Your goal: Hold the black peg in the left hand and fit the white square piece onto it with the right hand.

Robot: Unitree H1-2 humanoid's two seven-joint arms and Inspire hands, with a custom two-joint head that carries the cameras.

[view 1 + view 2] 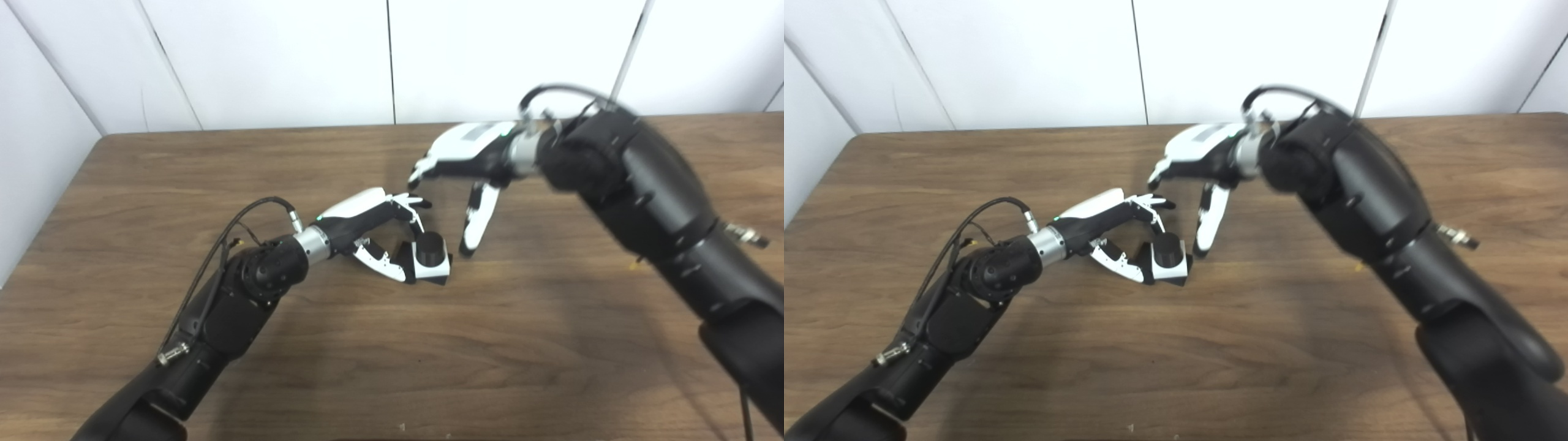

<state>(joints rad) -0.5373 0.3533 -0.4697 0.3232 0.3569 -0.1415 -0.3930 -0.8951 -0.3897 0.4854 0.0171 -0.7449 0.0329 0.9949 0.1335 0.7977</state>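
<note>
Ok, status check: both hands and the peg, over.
Left hand down at table, fingers closed around black peg with white square piece at its base. Right hand open, hovering just beyond, empty. Nothing in the way.

Table [184,159]: dark brown wood-grain top, rounded far-left corner, fills most of view. Wall [275,55]: white panels w/ thin dark vertical seams, directly behind table's far edge; angled white panel at left. Lighting: even, soft, mild sheen on tabletop.

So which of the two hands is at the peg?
The left hand: its fingers wrap the black peg on the table. The right hand hangs above, empty.
</note>
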